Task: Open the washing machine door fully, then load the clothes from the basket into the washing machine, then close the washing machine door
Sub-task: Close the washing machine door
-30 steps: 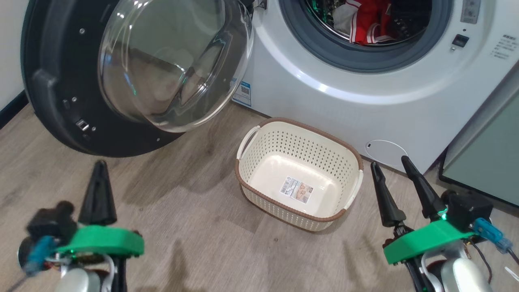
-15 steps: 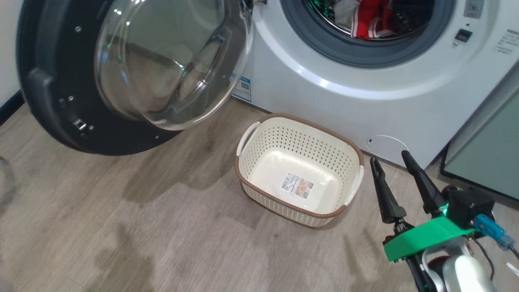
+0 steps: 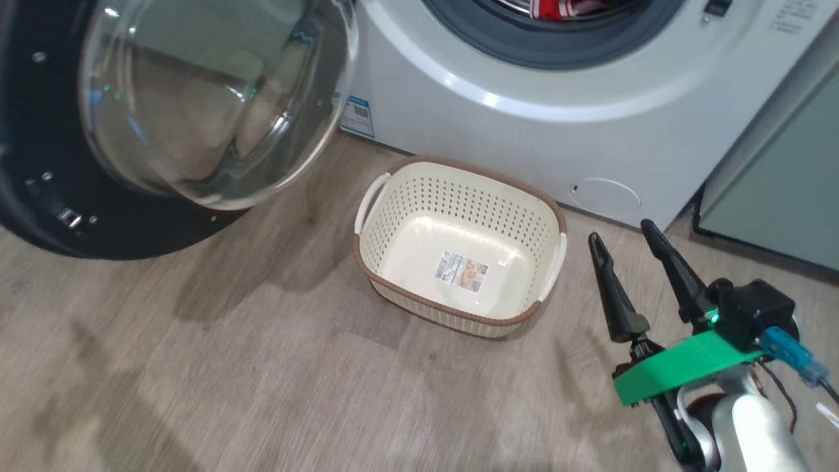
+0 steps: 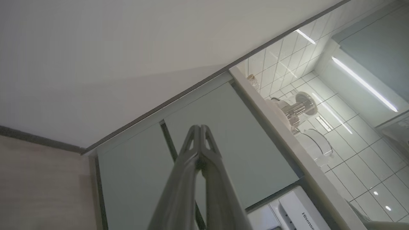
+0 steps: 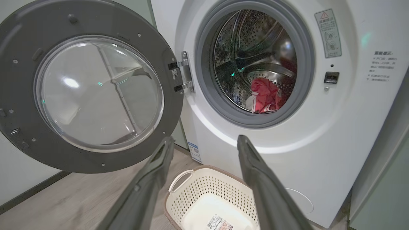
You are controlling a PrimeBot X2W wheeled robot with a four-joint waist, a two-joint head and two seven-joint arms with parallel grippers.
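The washing machine (image 3: 524,131) is the biggest thing I see. It stands on the floor with its round mouth wide open. The washing machine door (image 3: 39,216) is swung far out to the left on its hinge. Its glass bowl faces me.

The pale green cabinets (image 4: 223,143) come next. My left wrist view looks up at them and at a worktop above them. A second ago my left gripper (image 4: 199,127) sat low over the floor at my left. Now that arm has swung up and away. Its two fingers are pressed tight together, with nothing between them.

My head has also turned a bit, so the whole picture slid over. The things on the floor did not move.

The basket (image 3: 452,203) sits on the floor, just in front of the machine's bottom edge. Nothing is in it but the paper label (image 3: 461,272) on its bottom.

My right gripper (image 3: 620,230) hangs over the floor just to the right of the basket. Its fingers are spread wide and it holds nothing.

The clothes (image 5: 265,97) are the smallest thing. They lie as a red heap low in the steel drum, past the grey ring.

So I think the loading is done. Only shutting the door is left, and I guess my left arm is going for it.
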